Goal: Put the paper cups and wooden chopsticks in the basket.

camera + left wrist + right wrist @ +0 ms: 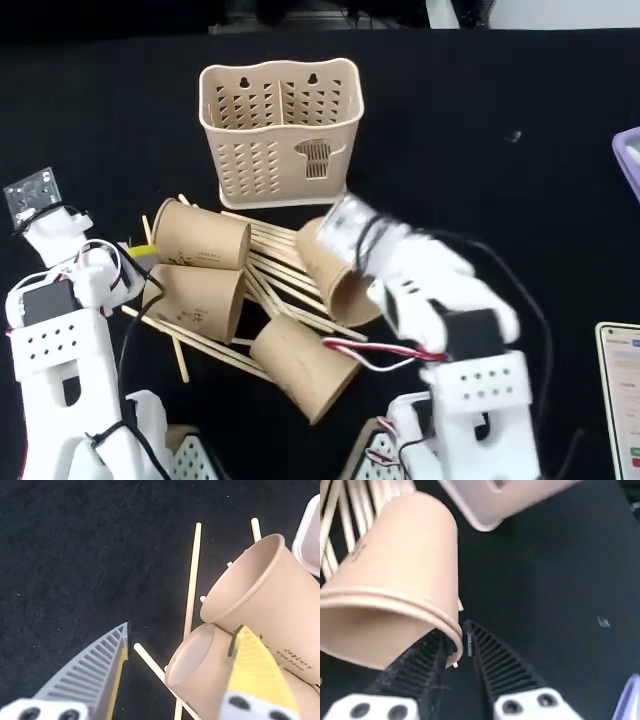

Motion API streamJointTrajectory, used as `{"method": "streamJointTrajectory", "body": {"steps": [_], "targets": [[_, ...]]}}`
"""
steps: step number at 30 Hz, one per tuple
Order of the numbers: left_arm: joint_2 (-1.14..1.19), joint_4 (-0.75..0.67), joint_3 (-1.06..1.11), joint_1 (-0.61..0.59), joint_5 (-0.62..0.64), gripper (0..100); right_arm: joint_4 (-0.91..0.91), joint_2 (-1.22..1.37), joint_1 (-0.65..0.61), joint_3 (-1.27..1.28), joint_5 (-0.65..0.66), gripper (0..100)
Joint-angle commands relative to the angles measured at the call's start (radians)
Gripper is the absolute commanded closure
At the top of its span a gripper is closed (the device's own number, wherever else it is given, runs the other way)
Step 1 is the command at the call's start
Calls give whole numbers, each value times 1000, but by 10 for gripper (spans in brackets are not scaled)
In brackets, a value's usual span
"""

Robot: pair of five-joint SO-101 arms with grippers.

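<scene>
**Spotter:** Black tabletop (520,200) all round, so start at your right claw (457,632); its fingers are pressed onto the rim of a paper cup (395,580), with the rim caught between them; that cup tilts over the wooden chopsticks (275,240), just short of the basket (280,130); whether it hangs clear of the sticks, you cannot tell from here.

**Operator:** And the left?

**Spotter:** Your left claw (182,627) is spread wide and holds nothing; its yellow finger sits over one of two more cups (260,590), which lie on their sides, touching; a fourth cup (305,365) lies nearer the arm bases.

**Operator:** What can go wrong?

**Spotter:** Your hold is only an edge of paper; by my judgement the rim may crumple or slip if you swing fast; carried low, the cup could drag chopsticks along or catch the basket wall and shove it back; lift well before you cross.
</scene>
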Motion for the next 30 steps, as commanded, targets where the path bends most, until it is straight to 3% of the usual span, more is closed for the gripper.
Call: {"method": "streamJointTrajectory", "body": {"steps": [1, 14, 20, 26, 30], "targets": [[-20, 2, -77, -12, 6, 668, 170, -19, 97, -245, -80, 988], [-20, 2, -76, -4, 6, 668, 259, 545, 453, -522, -166, 988], [-20, 2, -76, -4, 6, 668, 310, 733, 408, -616, -176, 985], [-20, 2, -74, -4, 6, 668, 173, 805, 350, -555, -176, 894], [-20, 2, -74, -4, 6, 668, 103, 805, 336, -509, -169, 921]]}}
